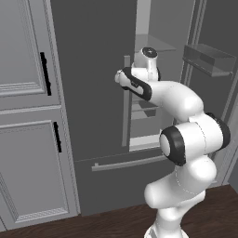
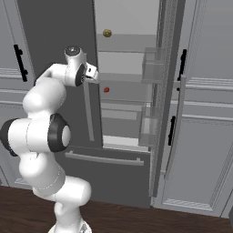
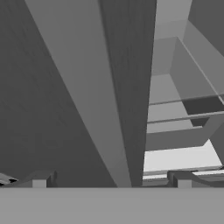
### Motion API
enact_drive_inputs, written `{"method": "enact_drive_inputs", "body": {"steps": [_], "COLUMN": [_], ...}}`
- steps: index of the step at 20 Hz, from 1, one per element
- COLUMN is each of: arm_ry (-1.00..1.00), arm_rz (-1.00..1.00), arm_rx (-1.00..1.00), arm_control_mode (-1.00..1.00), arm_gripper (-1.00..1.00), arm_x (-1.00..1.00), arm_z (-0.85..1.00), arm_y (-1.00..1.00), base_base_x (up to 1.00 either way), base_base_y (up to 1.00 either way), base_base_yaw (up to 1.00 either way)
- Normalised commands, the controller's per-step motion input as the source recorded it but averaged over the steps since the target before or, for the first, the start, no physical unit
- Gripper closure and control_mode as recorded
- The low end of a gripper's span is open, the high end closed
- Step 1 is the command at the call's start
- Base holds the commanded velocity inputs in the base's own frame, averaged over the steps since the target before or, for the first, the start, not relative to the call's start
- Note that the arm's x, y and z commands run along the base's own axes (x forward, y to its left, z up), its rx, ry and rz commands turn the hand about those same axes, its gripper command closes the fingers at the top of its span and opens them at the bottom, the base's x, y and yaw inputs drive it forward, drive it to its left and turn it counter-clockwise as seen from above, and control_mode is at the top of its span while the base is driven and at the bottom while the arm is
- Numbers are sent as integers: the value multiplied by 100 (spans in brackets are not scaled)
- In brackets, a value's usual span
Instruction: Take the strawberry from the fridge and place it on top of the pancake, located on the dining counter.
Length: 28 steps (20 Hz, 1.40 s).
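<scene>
white elbow and shoulder of my arm [image 1: 190, 139] crowd the lower right of the left base view; past them the fridge [image 1: 93, 93] stands dark grey with its left door shut and its right door swung wide, a door bin [image 1: 209, 60] jutting out at upper right. light grey cabinets [image 1: 28, 116] with black handles sit to the fridge's left

right base view: my gripper [image 2: 96, 73] sits level with the open compartment's left edge, close by the shut door's long silver handle [image 2: 88, 109]. strawberry [image 2: 106, 89], tiny and red, rests on a pale shelf just beyond and slightly below the gripper, apart from it. tan-yellow round item [image 2: 107, 32] lies on a higher shelf

hand view: my two dark fingertips [image 3: 39, 179] stand spread to the full, nothing between them; ahead run the door's edge and the pale glass shelves [image 3: 179, 140]
</scene>
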Motion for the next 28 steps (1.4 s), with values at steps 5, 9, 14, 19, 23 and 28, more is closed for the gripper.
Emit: {"method": "enact_drive_inputs", "body": {"steps": [5,9,14,19,23,28], "arm_ry": [1,0,0,0,-11,-28], "arm_rz": [-3,-2,-4,0,0,0], "arm_rx": [-16,0,-1,0,0,0], "arm_control_mode": [-100,-100,-100,-100,-100,-100], "arm_gripper": [-100,-100,-100,-100,-100,-100], "arm_x": [19,17,40,57,50,19], "arm_z": [0,0,-22,-47,-25,-45], "arm_y": [4,10,8,-10,-2,-9], "base_base_x": [0,0,0,0,0,0], "base_base_y": [0,0,0,0,0,0], "base_base_yaw": [0,0,0,0,0,0]}}
